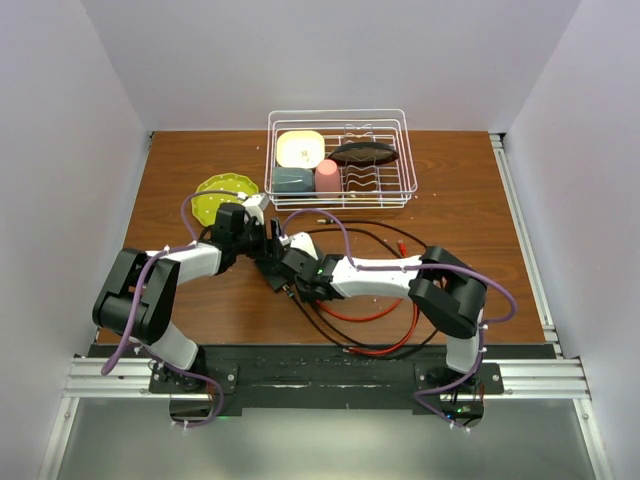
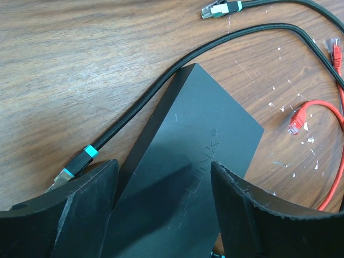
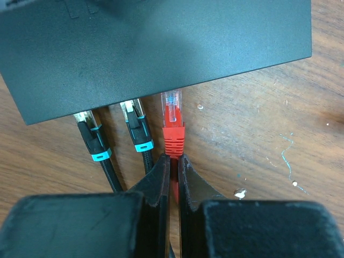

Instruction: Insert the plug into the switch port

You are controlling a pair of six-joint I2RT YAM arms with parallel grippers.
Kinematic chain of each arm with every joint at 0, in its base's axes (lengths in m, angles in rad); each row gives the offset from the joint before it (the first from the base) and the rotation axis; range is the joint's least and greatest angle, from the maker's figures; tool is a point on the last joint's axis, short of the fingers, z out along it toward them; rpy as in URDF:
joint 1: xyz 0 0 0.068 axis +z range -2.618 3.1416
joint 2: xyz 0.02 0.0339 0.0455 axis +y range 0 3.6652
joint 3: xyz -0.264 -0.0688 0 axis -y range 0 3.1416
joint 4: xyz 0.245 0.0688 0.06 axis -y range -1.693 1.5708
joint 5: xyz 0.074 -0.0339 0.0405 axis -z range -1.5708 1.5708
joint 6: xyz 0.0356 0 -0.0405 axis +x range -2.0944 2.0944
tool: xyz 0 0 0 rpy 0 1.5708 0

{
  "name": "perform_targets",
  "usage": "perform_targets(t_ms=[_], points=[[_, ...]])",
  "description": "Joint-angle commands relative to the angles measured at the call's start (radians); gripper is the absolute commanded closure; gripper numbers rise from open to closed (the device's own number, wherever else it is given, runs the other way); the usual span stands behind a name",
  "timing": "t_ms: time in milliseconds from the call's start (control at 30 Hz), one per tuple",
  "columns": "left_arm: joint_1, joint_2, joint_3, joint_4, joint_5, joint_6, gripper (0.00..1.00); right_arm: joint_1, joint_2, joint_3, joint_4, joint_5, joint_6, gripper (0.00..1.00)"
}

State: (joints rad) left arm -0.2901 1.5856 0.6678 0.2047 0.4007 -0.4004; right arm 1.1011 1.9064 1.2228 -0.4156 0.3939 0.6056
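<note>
Jaws of left gripper (image 2: 163, 169): spread astride the switch (image 2: 193, 134), mid-bench slightly toward the left edge; grip cannot be told. Jaws of right gripper (image 3: 173, 161): pinching the rear of the red plug (image 3: 172, 119), tip at the switch's socket edge beside two seated black plugs (image 3: 137, 129).

The switch (image 3: 161, 48) is matte black, the plug (image 3: 173, 129) red, the table (image 3: 258, 134) brown wood-grain.

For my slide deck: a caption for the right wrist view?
Right tool grips the red plug by its tail at the switch edge, beside two seated black plugs.
</note>
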Motion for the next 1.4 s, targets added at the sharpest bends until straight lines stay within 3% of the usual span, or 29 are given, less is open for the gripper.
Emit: perform_targets(t_ms=[0, 300, 1367], points=[[0.005, -0.038, 0.001, 0.032, 0.012, 0.011, 0.24, -0.024, 0.051, -0.012, -0.071, -0.015, 0.0, 1.0], [0.011, -0.056, -0.004, 0.029, -0.014, 0.011, 0.2, -0.038, 0.036, -0.049, -0.088, -0.02, -0.004, 1.0], [0.016, -0.006, -0.016, 0.079, 0.053, -0.002, 0.23, -0.063, 0.083, -0.023, -0.025, -0.147, -0.029, 1.0]])
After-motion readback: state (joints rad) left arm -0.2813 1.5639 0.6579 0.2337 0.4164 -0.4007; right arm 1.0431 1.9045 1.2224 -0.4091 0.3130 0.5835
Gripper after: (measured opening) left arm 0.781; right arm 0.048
